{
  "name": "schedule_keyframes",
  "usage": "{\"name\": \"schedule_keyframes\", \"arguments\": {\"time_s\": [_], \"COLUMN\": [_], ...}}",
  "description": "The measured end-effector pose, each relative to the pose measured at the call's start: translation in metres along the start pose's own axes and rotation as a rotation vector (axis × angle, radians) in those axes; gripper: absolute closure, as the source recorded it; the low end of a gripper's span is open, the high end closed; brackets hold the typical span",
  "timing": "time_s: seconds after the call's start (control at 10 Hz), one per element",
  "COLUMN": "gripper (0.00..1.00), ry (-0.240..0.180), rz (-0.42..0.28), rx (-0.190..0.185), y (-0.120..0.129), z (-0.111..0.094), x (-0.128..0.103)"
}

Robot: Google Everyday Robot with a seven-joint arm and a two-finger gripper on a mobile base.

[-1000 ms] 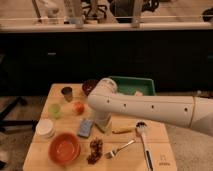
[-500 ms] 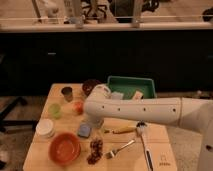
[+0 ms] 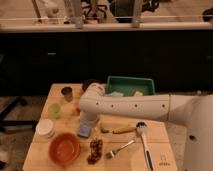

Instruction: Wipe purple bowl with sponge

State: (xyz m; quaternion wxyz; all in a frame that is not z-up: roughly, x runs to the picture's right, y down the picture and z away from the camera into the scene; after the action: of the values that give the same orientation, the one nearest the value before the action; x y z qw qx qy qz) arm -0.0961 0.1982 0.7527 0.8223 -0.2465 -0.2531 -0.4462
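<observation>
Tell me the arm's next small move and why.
Probably lower the gripper straight down and take hold of the sponge. The gripper hangs just above the sponge, which lies flat on the table, not yet lifted, and the purple bowl behind the arm cannot be wiped without it.

We note the wooden table (image 3: 115,162) carries the purple bowl (image 3: 89,83) and a green tray (image 3: 131,85) at the rear. It also carries a dark cup (image 3: 67,93), a green cup (image 3: 55,110), an orange bowl (image 3: 64,148), a fork (image 3: 120,148) and the sponge (image 3: 85,131). The gripper (image 3: 89,121) sits directly over the sponge.
</observation>
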Motion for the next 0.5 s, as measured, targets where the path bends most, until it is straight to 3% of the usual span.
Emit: {"name": "schedule_keyframes", "arguments": {"time_s": [0.5], "gripper": [0.2], "ry": [-0.003], "rz": [-0.009], "rx": [0.018], "y": [-0.0016], "z": [0.002], "x": [0.0028]}}
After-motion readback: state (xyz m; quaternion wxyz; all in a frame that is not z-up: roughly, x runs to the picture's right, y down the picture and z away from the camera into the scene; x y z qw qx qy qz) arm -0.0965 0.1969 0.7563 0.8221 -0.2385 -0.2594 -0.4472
